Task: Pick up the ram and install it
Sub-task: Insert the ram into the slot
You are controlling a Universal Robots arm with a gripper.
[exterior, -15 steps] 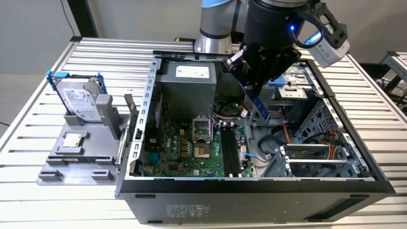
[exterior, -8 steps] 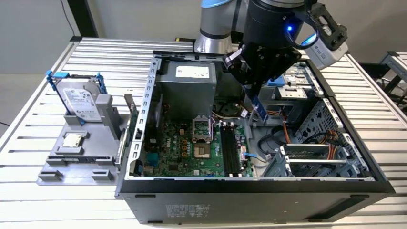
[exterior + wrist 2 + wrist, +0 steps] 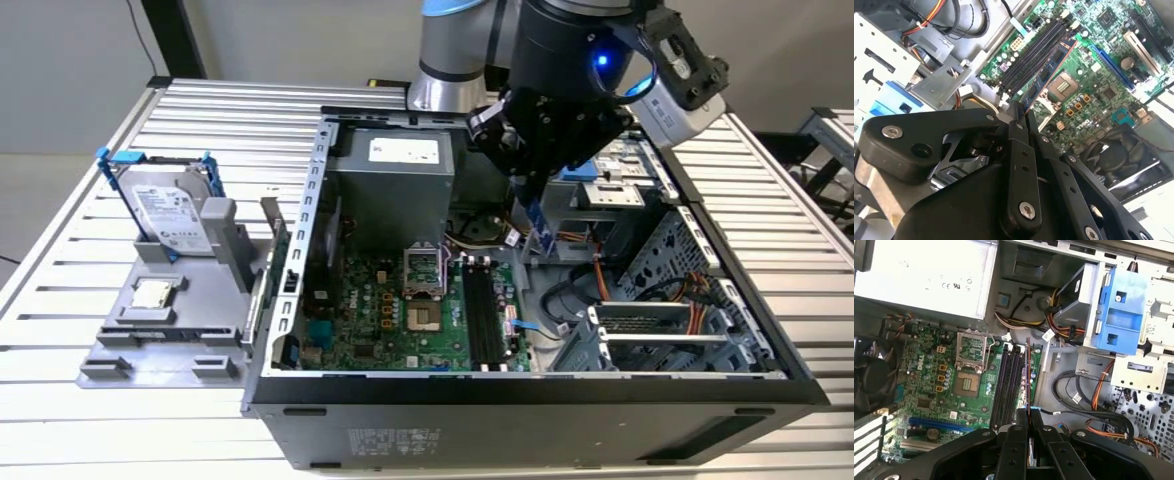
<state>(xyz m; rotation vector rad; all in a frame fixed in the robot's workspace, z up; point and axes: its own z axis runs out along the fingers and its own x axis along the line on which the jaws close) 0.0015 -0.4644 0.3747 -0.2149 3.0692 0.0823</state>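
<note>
We see the gripper [image 3: 1028, 415] closed down to a narrow gap on the ram [image 3: 1027, 375], one black finger pressed against each flat face of the stick. In both wrist views the ram runs straight out from between the fingertips, edge-on in the first and with a flat face showing at a slant in the second. In the second wrist view we also make out a blue label and a reddish edge along its length. The stick hangs below the claw, inside the open computer case [image 3: 534, 400] and over the green motherboard [image 3: 929, 390]. In the first wrist view its thin edge runs parallel to the black memory slots [image 3: 1009, 380]. There it sits just to the side of the row nearest the cables, away from the processor socket [image 3: 968, 385]. It is not seated in any slot, and we cannot tell how close its lower edge comes to the board. In the exterior view the claw stands toward the back of the case, between the grey power supply [image 3: 394, 170] and the blue drive bracket [image 3: 577, 172], with the slots nearer the front wall. Outside the case, on the exterior view's left, a silver hard drive [image 3: 167, 210] stands upright in a grey holder. A small square processor chip [image 3: 154, 293] lies flat just in front of it in a holder on a grey tray [image 3: 54, 330].
</note>
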